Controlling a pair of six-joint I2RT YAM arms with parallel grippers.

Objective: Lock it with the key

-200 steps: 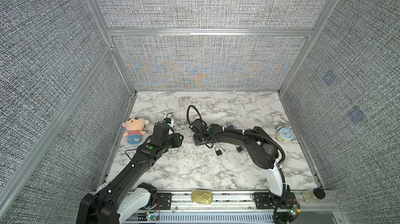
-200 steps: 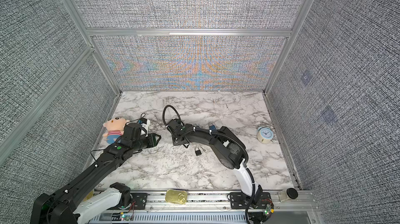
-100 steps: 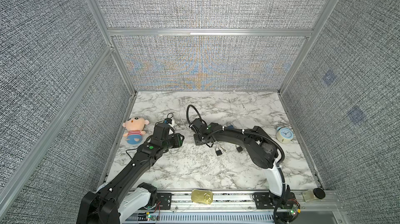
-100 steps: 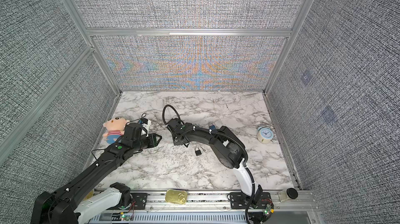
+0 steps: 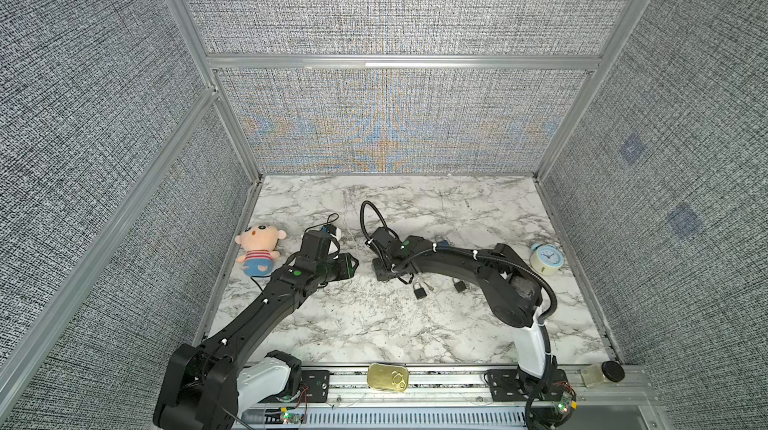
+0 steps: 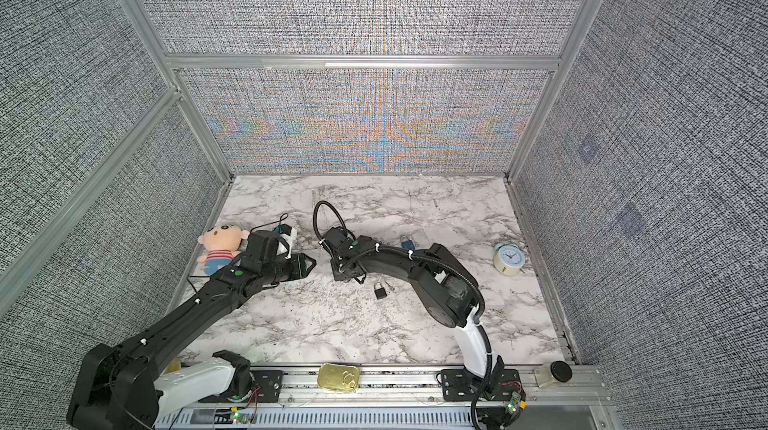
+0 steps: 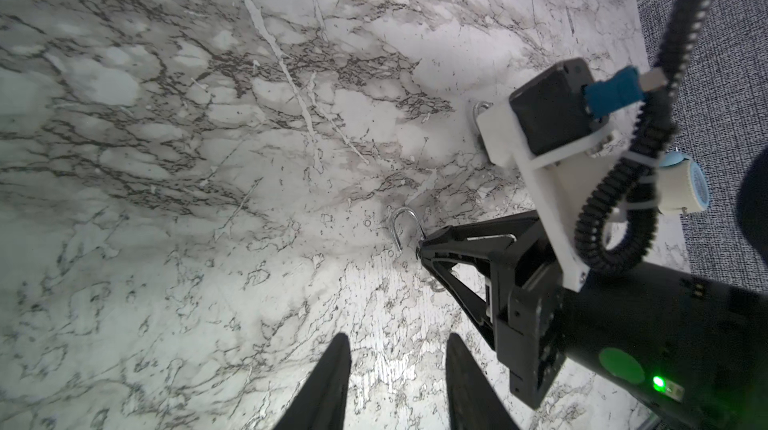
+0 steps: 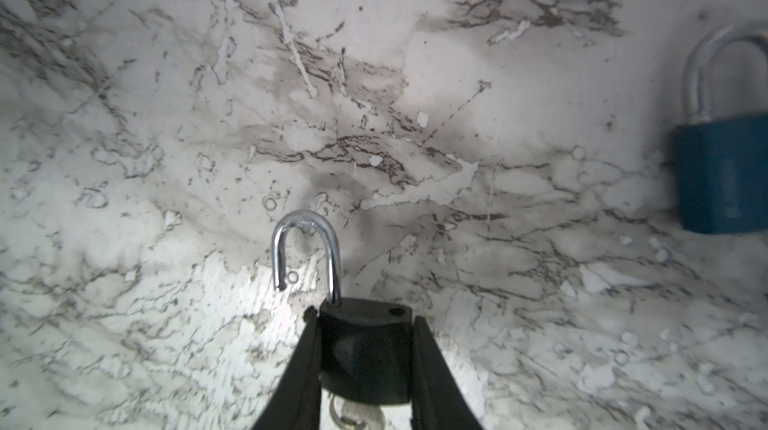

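My right gripper is shut on a black padlock, one finger on each side of its body. Its silver shackle stands open, one end free above the body. A silver key on a ring sticks out of the padlock's underside. In both top views the right gripper points down at the marble table and covers the held padlock. My left gripper is open with nothing between its fingers, a little left of the right gripper, and is seen in both top views.
A second black padlock and a third lie on the table right of my right gripper. A blue padlock lies behind the arm. A plush doll sits at the left, a clock at the right, a tin on the front rail.
My right gripper's jaws have narrowed onto the black padlock. Both arms have shifted slightly.
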